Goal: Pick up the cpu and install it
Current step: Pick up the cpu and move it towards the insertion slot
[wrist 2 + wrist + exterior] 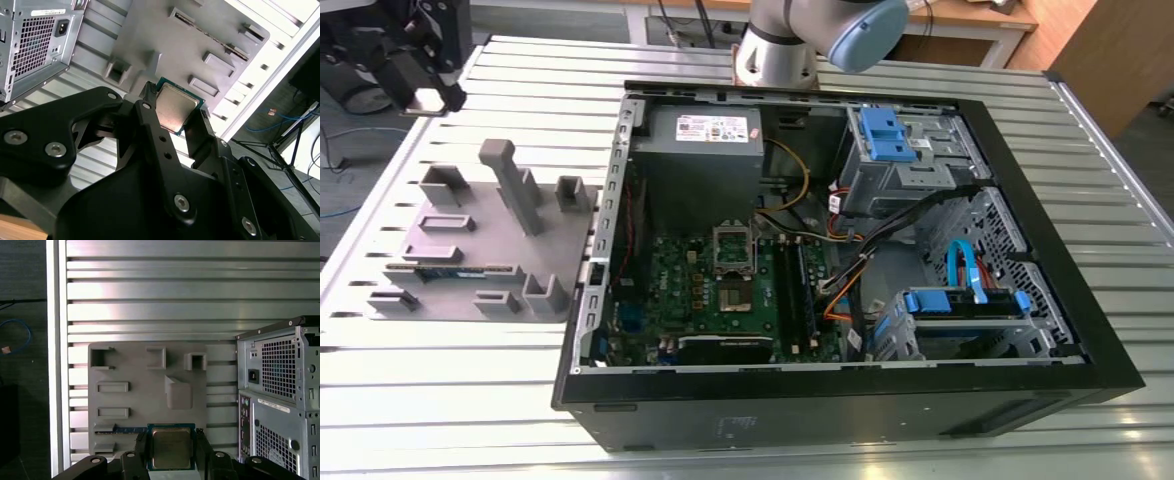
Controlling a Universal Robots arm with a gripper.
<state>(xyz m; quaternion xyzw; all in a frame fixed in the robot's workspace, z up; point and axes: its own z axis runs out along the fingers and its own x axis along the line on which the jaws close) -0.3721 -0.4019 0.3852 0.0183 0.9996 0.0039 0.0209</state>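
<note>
Gripping the cpu [171, 449] by two opposite edges, the gripper [171, 439] is clenched on it in both wrist views, with a black finger [150, 112] pressed to each side. The chip's silver-grey top faces the cameras, with a thin green rim around it. The fingers hide the two clamped edges, and in the second wrist view, where the chip appears tilted, one corner sits behind the gripper's body. How high the cpu hangs is hard to judge. It lies in the line of sight over the near edge of the grey tray [140, 400], but it does not touch the tray.

The first wrist view shows the tray's pockets square-on and a green memory stick [125, 429] lying in a slot near the fingers. It also shows the rear panel of the computer case [280, 390], which stands beside the tray on the slatted metal table [150, 290].

The exterior view gives what the wrist views lack — the case's open inside, with the green board [694, 300] and its dark metal-framed socket [736, 297], well apart from the tray at the exterior view's left. At that view's upper left corner a black assembly [400, 60] is cut off by the frame edge and hard to make out. The arm [814, 40] is cropped at the top.
</note>
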